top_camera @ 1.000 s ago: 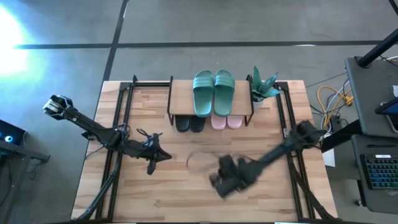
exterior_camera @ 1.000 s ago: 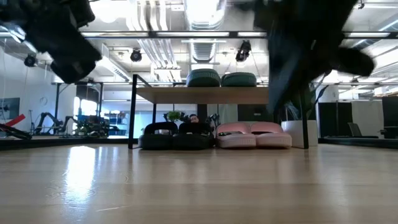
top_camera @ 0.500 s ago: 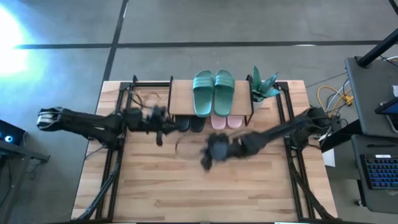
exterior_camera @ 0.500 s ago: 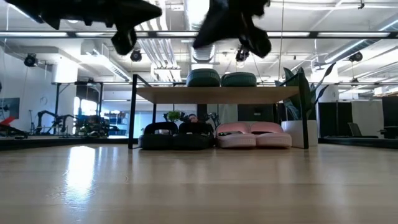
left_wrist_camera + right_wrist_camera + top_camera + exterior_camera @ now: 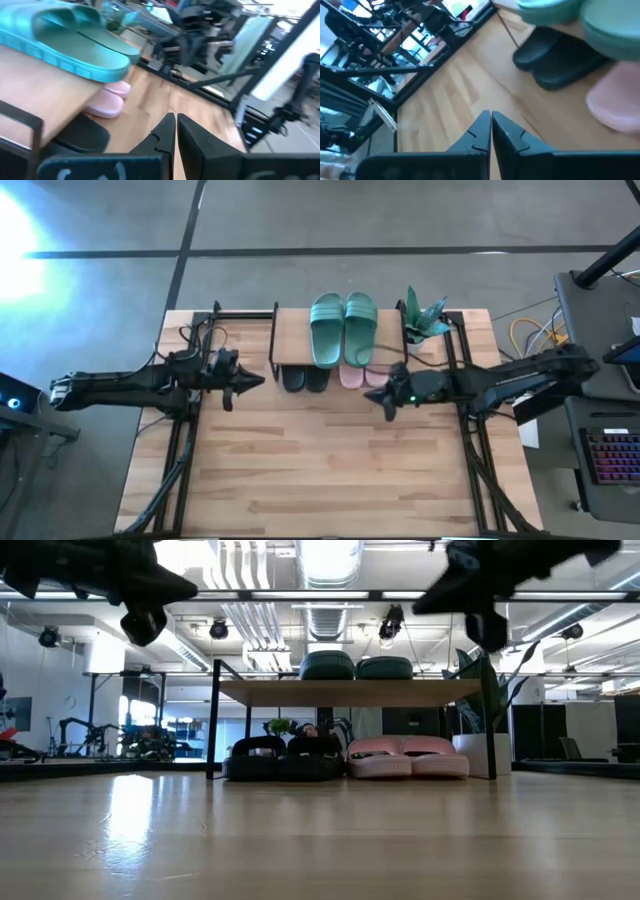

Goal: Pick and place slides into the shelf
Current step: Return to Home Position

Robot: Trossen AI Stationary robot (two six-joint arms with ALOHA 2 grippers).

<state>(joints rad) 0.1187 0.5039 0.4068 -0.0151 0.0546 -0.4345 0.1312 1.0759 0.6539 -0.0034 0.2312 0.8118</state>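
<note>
The shelf [image 5: 293, 340] stands at the table's far middle. Two teal slides [image 5: 343, 327] lie soles down on its board. Under the board, on the table, sit two black slides [image 5: 304, 378] and two pink slides [image 5: 363, 376]. My left gripper [image 5: 248, 381] hovers shut off the shelf's left end, level with the black slides [image 5: 80, 135]. My right gripper [image 5: 381, 396] hovers shut just near of the pink slides [image 5: 615, 100]. Both arms hang high above the table in the low view. Neither gripper holds anything.
A potted plant [image 5: 421, 320] stands against the shelf's right end. Black metal rails [image 5: 190, 350] run along the table's left and right sides. Bare wooden table [image 5: 320, 470] stretches from the shelf to the near edge.
Both arms have swung from the table's middle toward the far edge. My left gripper now sits off the shelf's left end. My right gripper has gone from the near middle toward the far right, ending near the pink slides. The slides have stayed put.
</note>
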